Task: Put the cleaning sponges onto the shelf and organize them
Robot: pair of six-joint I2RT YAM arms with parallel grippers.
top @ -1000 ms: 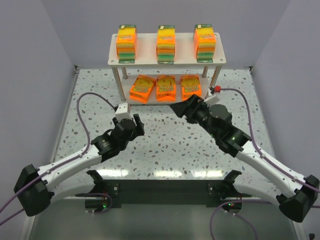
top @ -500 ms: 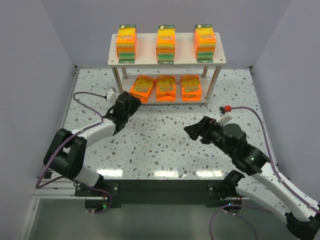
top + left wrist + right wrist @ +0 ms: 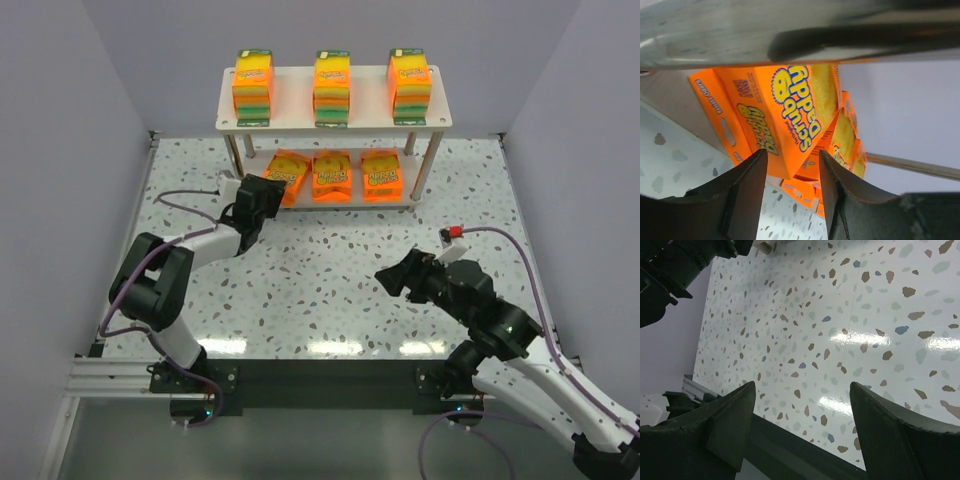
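robot lab test cell, not a home or a shop. what shows it: plain grey-lilac walls (image 3: 60, 100) box in 3 sides of a speckled terrazzo-look tabletop (image 3: 330, 290). left arm (image 3: 200, 240) and right arm (image 3: 500, 330) are bolted to a black base plate (image 3: 330, 385) at the near edge, with a silver aluminium extrusion rail (image 3: 110, 372) beside it. purple cables (image 3: 490, 229) loop off the wrists, green leds (image 3: 207, 410) glow at the bases. props look staged: 1 small 2-tier shelf (image 3: 300, 122) with 6 sponge packs (image 3: 332, 85) of 2 kinds, 3 per tier.
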